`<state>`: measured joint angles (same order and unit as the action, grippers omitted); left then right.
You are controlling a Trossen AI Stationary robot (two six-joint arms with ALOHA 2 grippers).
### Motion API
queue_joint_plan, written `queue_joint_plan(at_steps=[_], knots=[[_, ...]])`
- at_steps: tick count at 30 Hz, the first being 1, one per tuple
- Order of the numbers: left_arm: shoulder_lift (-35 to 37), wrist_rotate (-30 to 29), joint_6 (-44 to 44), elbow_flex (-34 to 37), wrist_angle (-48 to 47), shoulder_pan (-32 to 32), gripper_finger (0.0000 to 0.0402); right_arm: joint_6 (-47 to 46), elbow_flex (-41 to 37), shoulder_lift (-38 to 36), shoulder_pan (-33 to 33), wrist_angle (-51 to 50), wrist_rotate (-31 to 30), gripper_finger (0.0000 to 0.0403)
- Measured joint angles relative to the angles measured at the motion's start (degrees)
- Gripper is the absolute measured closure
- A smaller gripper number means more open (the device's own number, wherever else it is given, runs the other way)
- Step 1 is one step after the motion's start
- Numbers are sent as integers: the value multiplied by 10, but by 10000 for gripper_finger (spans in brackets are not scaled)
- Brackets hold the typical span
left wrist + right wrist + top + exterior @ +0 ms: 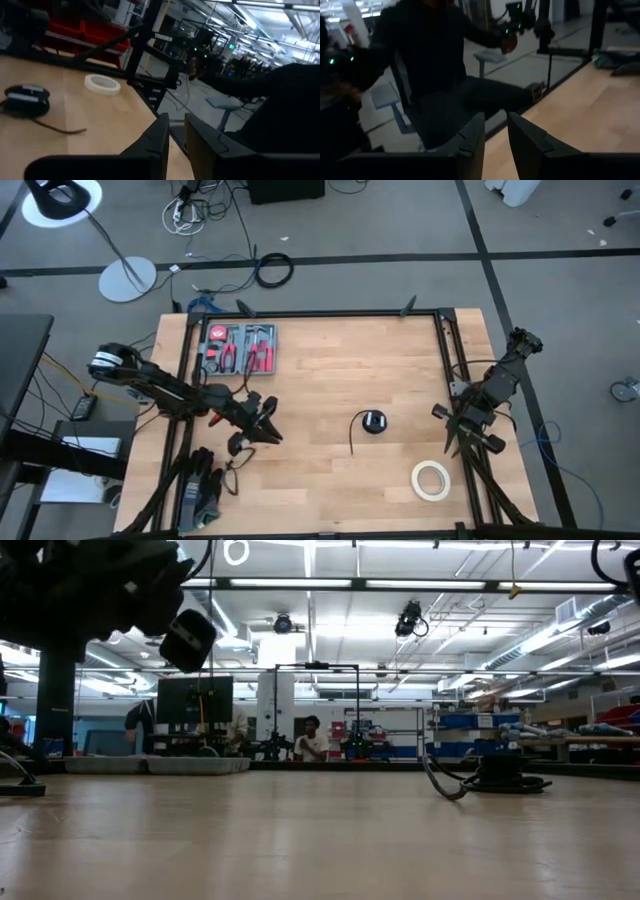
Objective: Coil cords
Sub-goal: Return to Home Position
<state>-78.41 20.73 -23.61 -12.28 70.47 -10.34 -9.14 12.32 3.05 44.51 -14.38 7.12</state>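
The cord (372, 422) lies near the table's middle as a small black coil, flat on the wood. A loose tail (352, 442) trails from it toward the near edge. The coil also shows in the low view (485, 780) and the left wrist view (25, 100). My left gripper (268, 430) hovers over the table's left part, well left of the cord. It points level toward the cord, and a narrow empty gap shows between its fingers (176, 132). My right gripper (455, 442) hangs at the right edge, also narrowly open (496, 130) and empty.
A cream-white tape roll (431, 480) lies near the right front corner. A tray of red-handled tools (240, 348) sits at the far left. Black frame posts (445, 360) border the table. A person in dark clothes (435, 60) is beyond the table's edge.
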Motion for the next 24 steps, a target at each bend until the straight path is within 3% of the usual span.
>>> queue_joint_plan(at_steps=[3, 9, 18, 24], knots=[[0, 9, -5, 16, 0, 3, 337, -1, 0, 0, 0, 24, -5, 318], [-1, -7, 67, 48, -3, 21, 337, -1, 0, 0, 0, 55, -4, 318], [1, -27, 69, 50, -1, 21, 337, 0, 0, 0, 0, 56, -4, 318], [76, -29, 69, 52, -35, 21, 337, 1, -14, -2, -1, 51, -2, 318]])
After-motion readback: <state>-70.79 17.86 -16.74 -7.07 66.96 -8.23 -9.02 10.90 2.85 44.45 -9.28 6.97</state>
